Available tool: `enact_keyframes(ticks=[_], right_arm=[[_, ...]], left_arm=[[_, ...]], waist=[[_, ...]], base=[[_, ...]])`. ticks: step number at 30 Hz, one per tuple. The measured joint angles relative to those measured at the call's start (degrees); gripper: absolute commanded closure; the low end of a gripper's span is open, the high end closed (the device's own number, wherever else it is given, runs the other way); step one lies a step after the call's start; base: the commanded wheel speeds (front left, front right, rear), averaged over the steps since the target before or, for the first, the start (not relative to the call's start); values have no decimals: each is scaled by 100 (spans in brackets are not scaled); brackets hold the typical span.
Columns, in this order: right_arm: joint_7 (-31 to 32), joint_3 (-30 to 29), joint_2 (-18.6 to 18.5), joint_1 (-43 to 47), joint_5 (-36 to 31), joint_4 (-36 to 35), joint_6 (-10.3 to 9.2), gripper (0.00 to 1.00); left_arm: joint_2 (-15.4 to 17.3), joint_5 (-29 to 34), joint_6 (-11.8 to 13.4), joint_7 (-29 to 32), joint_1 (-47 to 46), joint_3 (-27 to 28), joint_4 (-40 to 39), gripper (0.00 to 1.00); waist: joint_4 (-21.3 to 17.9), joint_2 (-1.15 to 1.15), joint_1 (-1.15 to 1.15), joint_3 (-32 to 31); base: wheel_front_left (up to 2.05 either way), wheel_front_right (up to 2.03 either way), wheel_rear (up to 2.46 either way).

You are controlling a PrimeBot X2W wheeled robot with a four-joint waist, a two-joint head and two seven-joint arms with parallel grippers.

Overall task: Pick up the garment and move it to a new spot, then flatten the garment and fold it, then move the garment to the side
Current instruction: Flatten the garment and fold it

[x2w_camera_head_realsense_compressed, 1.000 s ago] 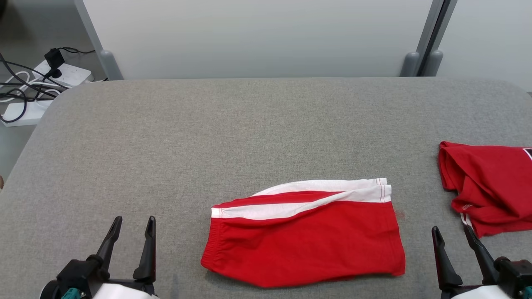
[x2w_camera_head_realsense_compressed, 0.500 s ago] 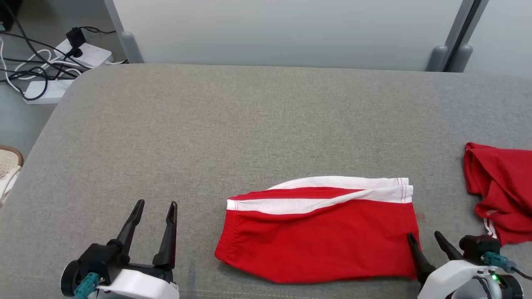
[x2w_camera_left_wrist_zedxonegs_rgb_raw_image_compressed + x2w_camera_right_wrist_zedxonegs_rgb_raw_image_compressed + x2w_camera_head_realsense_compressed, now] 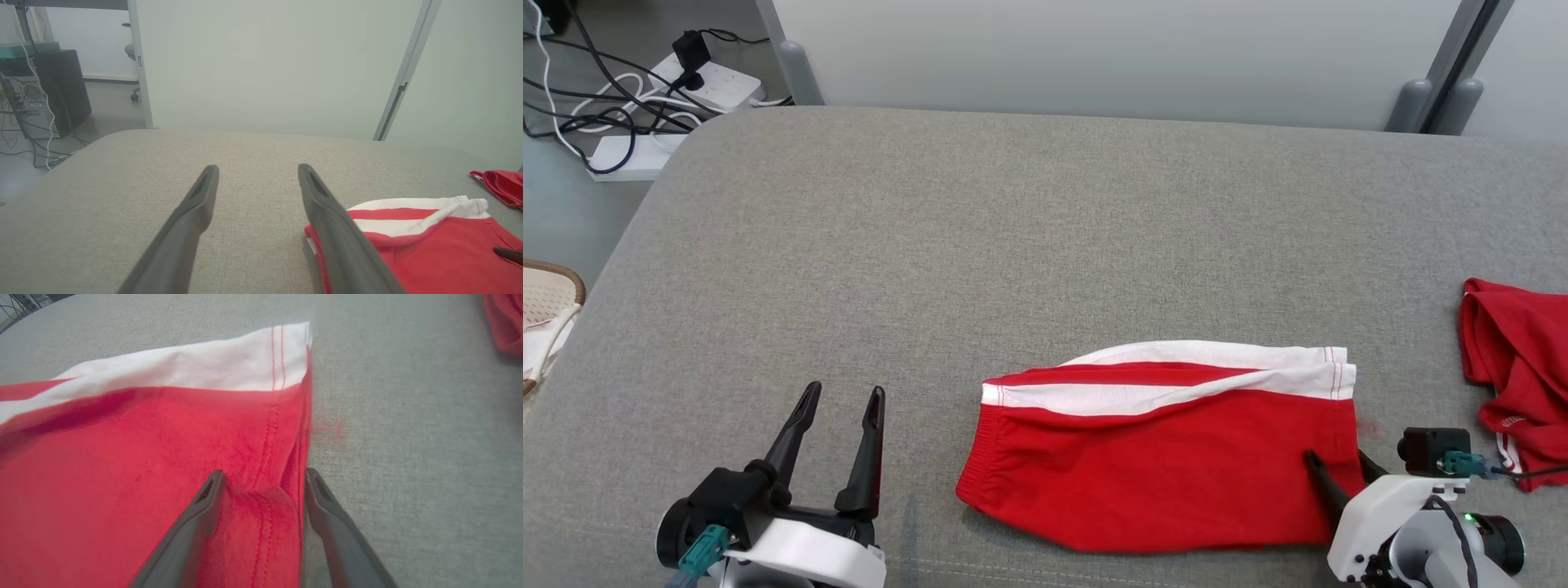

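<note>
Straddling shorts (image 3: 1160, 457) hem, right jaws released; left jaws released; red garment (image 3: 1515, 376) rightward.

Your left gripper (image 3: 843, 392) and right gripper (image 3: 1338, 459) each carry two long, dark, tapering fingers (image 3: 866, 449) on a glossy white wrist shell (image 3: 805, 559). You see a teal connector (image 3: 704, 549) at each wrist. The right wrist adds a black cable (image 3: 1527, 472) and a green light (image 3: 1470, 517).

Garment (image 3: 1160, 482): red, white band along its 12 o'clock edge, red stitching. Table (image 3: 1013, 245): grey weave. Second cloth (image 3: 1515, 384) at 3 o'clock: red.
</note>
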Motion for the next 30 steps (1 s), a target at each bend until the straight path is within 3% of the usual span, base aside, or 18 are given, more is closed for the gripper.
enact_keyframes(ticks=[1, 9, 17, 20, 25, 30], right_arm=[[3, 92, -30, -45, 75, 21, 0, 100], [-93, 447, -157, -291, 604, 177, 3, 100], [-449, 260, -765, -450, 965, 555, 2, 100], [-539, 315, -831, -499, 966, 504, 2, 100], [-694, 705, -817, -615, 937, -305, 0, 100], [-582, 1179, -612, -616, 704, -1705, -1, 100]], left_arm=[[-24, 9, -14, 0, -1, 13, 2, 0], [-93, 76, -111, 0, -94, 126, 21, 0], [-143, 169, -170, 0, -108, 193, 35, 0], [-158, 199, -207, 0, -138, 250, 40, 0], [-231, 211, -221, 0, -196, 291, 53, 0], [-240, 256, -244, 0, -199, 348, 52, 0]], waist=[[1, 0, 0, 11], [-68, 0, 0, 111], [-177, 0, 0, 207], [-241, 0, 0, 224], [-336, 0, 0, 242], [-420, 0, 0, 269]], base=[[0, 0, 0], [0, 0, 0], [0, 0, 0], [0, 0, 0], [0, 0, 0], [0, 0, 0]])
